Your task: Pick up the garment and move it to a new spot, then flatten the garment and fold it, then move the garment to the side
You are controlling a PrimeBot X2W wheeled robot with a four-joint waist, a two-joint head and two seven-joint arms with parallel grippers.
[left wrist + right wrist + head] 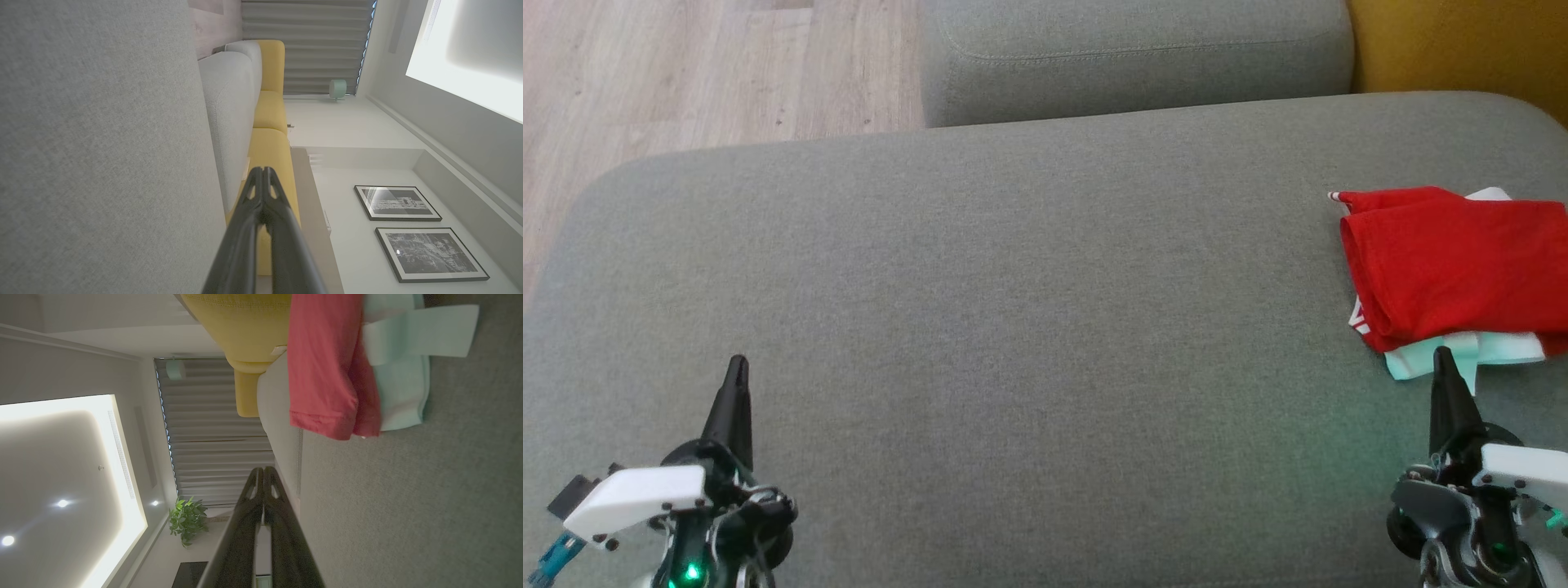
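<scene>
Red garment (1454, 265) lies just beyond the right gripper (1444, 353), which is pressed together.

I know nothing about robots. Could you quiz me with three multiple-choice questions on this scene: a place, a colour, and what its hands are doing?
1. Where on the grey cushion does the red garment lie?
A) far left
B) middle
C) far right

2. What colour is the cloth beneath it?
A) pale mint
B) black
C) orange

3. How are the left hand and right hand?
A) both open
B) both shut, empty
C) one holding the garment

1 C: it sits at the head view's right edge.
2 A: mint edges show under the red.
3 B: each hand's fingers meet, nothing between.
</scene>
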